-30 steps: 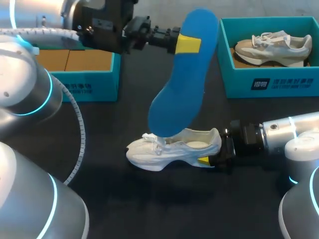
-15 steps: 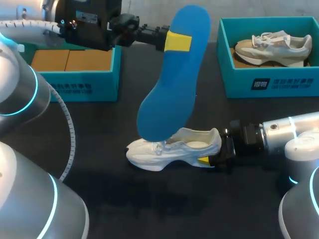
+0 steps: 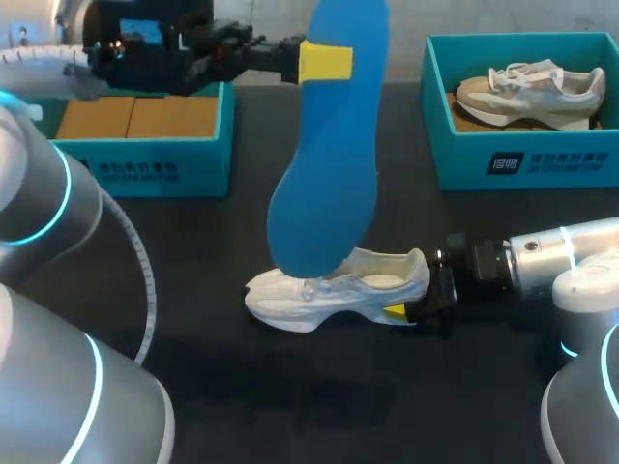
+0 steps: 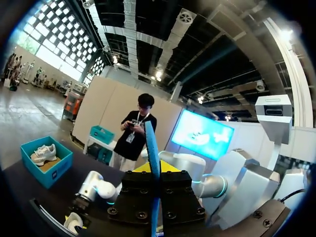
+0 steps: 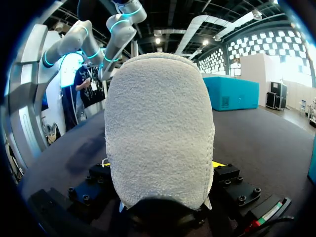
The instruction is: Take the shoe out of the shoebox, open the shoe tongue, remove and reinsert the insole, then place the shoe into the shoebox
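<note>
A white shoe stands on its sole on the black table. My right gripper holds its heel, one yellow tip showing at the sole. In the right wrist view the fuzzy white heel fills the space between the fingers of that gripper. My left gripper is shut on a blue insole and holds it nearly upright above the shoe, its lower end hanging over the laces. Edge-on, the insole stands between the left gripper's fingers.
A teal shoebox with brown paper inside stands at the back left. A second teal shoebox at the back right holds a grey and beige shoe. Bare table lies in front of the white shoe.
My left gripper has carried the blue insole left and a little higher, and the insole now hangs more upright. The right arm and the shoe have not moved.
</note>
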You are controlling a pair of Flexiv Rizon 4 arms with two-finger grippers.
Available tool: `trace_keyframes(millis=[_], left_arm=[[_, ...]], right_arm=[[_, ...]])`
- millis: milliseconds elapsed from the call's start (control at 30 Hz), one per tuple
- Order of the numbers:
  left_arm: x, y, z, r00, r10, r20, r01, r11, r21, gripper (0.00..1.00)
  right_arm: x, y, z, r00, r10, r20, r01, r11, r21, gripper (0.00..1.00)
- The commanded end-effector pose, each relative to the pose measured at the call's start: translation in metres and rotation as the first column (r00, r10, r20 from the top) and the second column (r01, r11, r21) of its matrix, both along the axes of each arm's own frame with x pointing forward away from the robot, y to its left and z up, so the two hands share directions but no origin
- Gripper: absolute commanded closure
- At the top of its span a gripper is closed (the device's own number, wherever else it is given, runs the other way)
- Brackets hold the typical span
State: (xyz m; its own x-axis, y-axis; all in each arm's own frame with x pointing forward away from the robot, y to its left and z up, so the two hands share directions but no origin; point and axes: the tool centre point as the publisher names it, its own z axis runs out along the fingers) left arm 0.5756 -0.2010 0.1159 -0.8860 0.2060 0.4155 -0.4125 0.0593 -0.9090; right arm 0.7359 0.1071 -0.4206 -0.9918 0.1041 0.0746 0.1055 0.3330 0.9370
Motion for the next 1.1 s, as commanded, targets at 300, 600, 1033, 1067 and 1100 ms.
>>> trace_keyframes(millis=[300, 600, 1033, 1067, 1100], left_arm=[[-0.012, 0.015, 0.009, 0.998, 0.056, -0.024, -0.056, 0.998, -0.033, 1.0], [0.001, 0.017, 0.014, 0.995, 0.025, -0.097, -0.025, 1.0, 0.004, 1.0], [0.003, 0.017, 0.014, 0.995, 0.026, -0.097, -0.024, 0.999, 0.024, 1.0], [0.003, 0.017, 0.014, 0.995, 0.026, -0.097, -0.024, 0.999, 0.024, 1.0], [0.003, 0.017, 0.014, 0.995, 0.026, -0.097, -0.024, 0.999, 0.024, 1.0]], right_arm=[[0.0, 0.0, 0.001, 1.0, -0.002, 0.0, 0.002, 1.0, -0.002, 1.0], [0.0, 0.0, 0.001, 1.0, -0.002, 0.0, 0.002, 1.0, -0.002, 1.0], [0.0, 0.0, 0.001, 1.0, -0.002, 0.0, 0.002, 1.0, -0.002, 1.0], [0.0, 0.0, 0.001, 1.0, -0.002, 0.0, 0.002, 1.0, -0.002, 1.0], [0.0, 0.0, 0.001, 1.0, -0.002, 0.0, 0.002, 1.0, -0.002, 1.0]])
